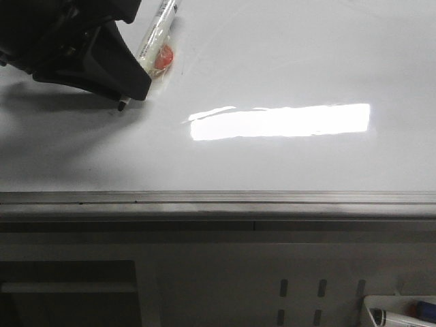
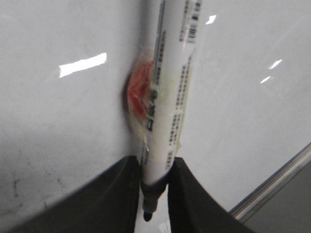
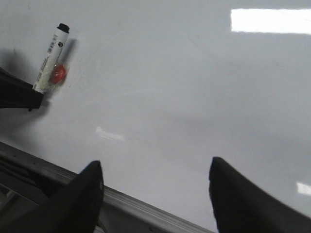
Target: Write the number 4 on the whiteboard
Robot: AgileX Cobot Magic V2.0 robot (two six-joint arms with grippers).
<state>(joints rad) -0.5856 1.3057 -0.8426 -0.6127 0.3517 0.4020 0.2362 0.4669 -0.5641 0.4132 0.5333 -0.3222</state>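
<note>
The whiteboard (image 1: 286, 61) fills the front view, glossy white with a bright reflection and a grey rail (image 1: 218, 199) along its near edge. My left gripper (image 1: 126, 92) is at the board's left, shut on a white marker (image 1: 155, 34) wrapped with tape and a red-orange blob. The marker's black tip (image 1: 122, 105) sits at the board surface. In the left wrist view the marker (image 2: 167, 97) is clamped between both fingers, tip (image 2: 147, 214) pointing down. No number 4 shows on the board. My right gripper (image 3: 155, 170) is open and empty over the board near the rail (image 3: 146, 208).
Faint grey scuffs mark the board near the marker (image 3: 51, 58). Below the rail is a grey table frame with slots (image 1: 320, 289). Another marker lies in a tray at the bottom right (image 1: 402, 315).
</note>
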